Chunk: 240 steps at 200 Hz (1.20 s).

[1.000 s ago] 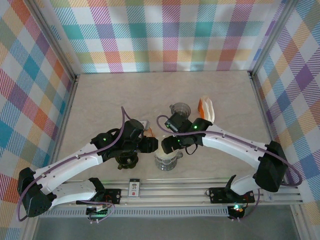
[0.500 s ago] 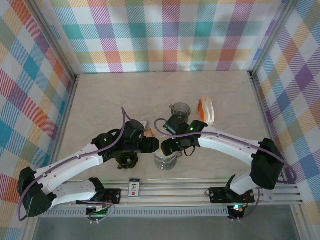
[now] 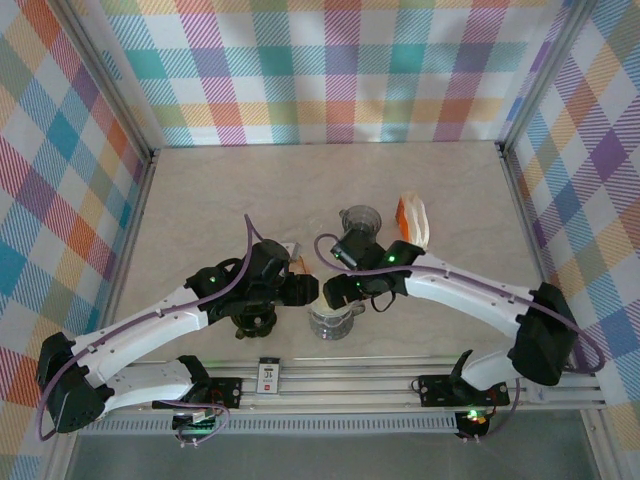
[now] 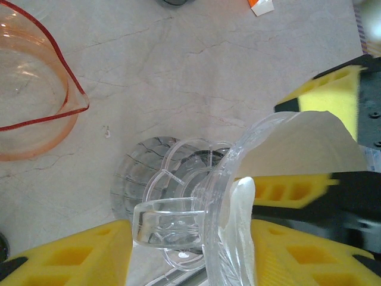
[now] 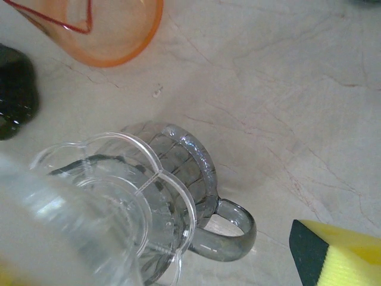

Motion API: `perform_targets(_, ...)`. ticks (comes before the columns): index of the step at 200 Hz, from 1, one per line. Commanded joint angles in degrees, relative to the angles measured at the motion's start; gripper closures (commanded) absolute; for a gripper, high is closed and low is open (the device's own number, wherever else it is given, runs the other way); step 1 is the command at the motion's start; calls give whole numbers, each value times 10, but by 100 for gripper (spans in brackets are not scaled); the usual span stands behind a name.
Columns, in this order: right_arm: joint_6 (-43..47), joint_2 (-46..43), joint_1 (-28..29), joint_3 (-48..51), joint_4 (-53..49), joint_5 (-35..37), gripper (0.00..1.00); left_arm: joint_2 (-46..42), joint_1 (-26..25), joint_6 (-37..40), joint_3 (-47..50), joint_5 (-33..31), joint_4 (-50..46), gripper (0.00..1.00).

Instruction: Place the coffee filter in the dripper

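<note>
Coffee filter (image 4: 309, 146): a white paper cone lying between the two grippers. Its narrow end is inside the mouth of the dripper (image 4: 178, 185), and its wide edge sticks out at the top.

Left gripper (image 4: 190, 238): yellow pads half closed, one against the handle side of the dripper, the other against its rim. I read this as a pinch on the dripper. The dripper is upright on the grey mug (image 5: 199, 161) just ahead of the fingers, with its mouth facing up.

Right gripper: fingers spread wide, one pad on each side of the filter's exposed part. The paper shows no crease or squeeze. Whether the pads touch it I cannot tell. Judged: not clamped.

Step in hand: seating. The filter looks partway in, not down against the ribbed wall.

Axis: the long axis runs from tip to wide edge, in line with the dripper's own axis, so it is about upright. The tip points down into the dripper, the open end up.

Next move, as I judge it: a gentle push along that axis from the right gripper while the left steadies the dripper. The dripper already sits level on the mug. The paper is flimsy, and a sideways shove would fold it.
</note>
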<state>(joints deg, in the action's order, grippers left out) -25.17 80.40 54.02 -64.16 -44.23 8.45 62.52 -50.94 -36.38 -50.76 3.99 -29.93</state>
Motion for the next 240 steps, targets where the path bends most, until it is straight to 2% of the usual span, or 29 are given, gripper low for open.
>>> perform_targets(1, -11, -14, 2, -5, -13, 13, 13, 3, -6, 0, 1, 9, 6, 47)
perform_targets(147, -22, 28, 2, 43, 24, 17, 13, 8, -6, -1, 7, 7, 7, 50)
perform_targets(240, -29, -65, 2, 34, 32, 24, 11, 17, -6, -2, 8, 4, 10, 52)
